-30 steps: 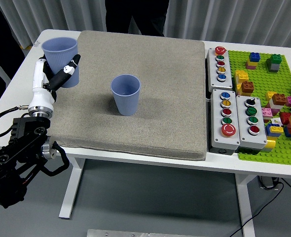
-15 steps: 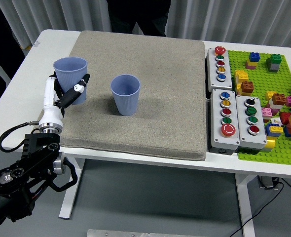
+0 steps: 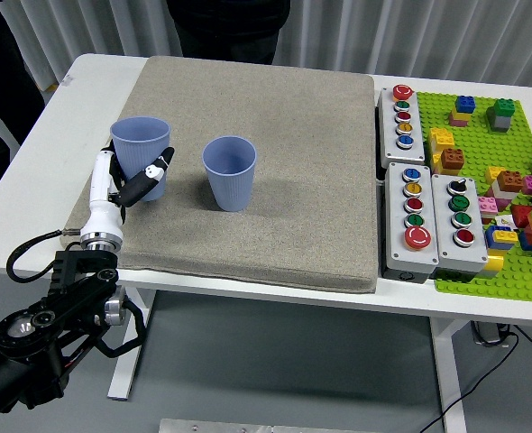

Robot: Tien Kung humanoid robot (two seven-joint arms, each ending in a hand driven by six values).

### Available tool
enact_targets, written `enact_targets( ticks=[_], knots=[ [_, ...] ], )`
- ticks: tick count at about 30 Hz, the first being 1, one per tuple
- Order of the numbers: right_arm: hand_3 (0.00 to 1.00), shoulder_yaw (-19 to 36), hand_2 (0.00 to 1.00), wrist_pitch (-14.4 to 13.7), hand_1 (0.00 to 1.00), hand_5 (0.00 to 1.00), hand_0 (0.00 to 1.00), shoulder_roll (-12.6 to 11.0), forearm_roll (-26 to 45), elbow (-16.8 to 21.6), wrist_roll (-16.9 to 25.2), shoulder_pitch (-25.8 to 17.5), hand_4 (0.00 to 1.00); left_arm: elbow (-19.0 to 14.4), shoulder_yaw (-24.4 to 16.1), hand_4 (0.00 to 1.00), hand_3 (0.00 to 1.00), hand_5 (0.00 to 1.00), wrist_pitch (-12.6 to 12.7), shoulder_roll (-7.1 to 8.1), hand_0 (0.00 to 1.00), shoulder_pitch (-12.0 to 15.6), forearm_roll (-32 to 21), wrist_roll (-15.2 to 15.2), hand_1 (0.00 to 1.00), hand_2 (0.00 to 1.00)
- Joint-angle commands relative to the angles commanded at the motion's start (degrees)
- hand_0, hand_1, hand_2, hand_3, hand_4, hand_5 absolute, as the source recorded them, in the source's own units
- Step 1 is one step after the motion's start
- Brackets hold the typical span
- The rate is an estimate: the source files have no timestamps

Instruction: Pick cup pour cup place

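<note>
One blue plastic cup is on the grey mat (image 3: 284, 108), another is held above it. One cup (image 3: 142, 146) is upright in the air over the mat's left side, and my left hand (image 3: 136, 182) is shut on it, its white and black fingers wrapped around the cup's lower half. The second cup (image 3: 230, 171) stands upright and free a little to the right of it, near the mat's middle. I can see the inner walls of both cups. My left arm comes up from the lower left corner. The right arm is out of view.
Three grey button boxes (image 3: 404, 122) (image 3: 437, 221) lie right of the mat. A green baseplate (image 3: 500, 189) with several coloured bricks fills the right edge. A person in dark clothes stands at the far side (image 3: 225, 23). The white table (image 3: 45, 171) shows bare at the left.
My left hand has carried its cup from the mat's far left corner towards the near right, closer to the second cup. The second cup has not moved.
</note>
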Motion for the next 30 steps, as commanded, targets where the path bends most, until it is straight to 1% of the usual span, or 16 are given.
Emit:
enact_targets(
  ticks=[8,17,23,25,30],
  knots=[
    [0.573,-0.05,0.568,-0.02,0.636,0.153,0.674,0.04,0.11,0.0,0.02,0.0,0.002,2.06,1.53,0.736,0.523,0.271,0.17,-0.53,0.565,0.82,0.18,-0.4,0.531,0.509],
    [0.573,0.32,0.568,0.07,0.636,0.155,0.674,0.05,-0.39,0.0,-0.02,0.07,0.002,3.35,1.88,0.736,0.522,0.272,-0.07,-0.56,0.57,1.39,-0.21,-1.08,0.532,0.51],
    [0.573,0.5,0.568,0.15,0.635,0.158,0.674,0.1,-0.71,0.0,-0.09,-0.02,0.002,3.1,1.68,0.737,0.522,0.274,-0.57,-0.6,0.571,1.71,0.25,-1.24,0.533,0.51],
    [0.572,0.58,0.568,0.19,0.636,0.16,0.674,0.1,-0.91,0.0,-0.1,-0.09,0.002,2.77,1.54,0.756,0.537,0.27,-0.89,-0.51,0.583,1.76,0.9,-1.22,0.547,0.521],
    [0.572,0.73,0.568,0.28,0.636,0.16,0.674,0.1,-1.26,0.0,-0.13,-0.22,0.002,2.12,0.98,0.756,0.537,0.27,-2.11,-0.23,0.583,2.03,2.72,-0.86,0.547,0.521]
  ],
)
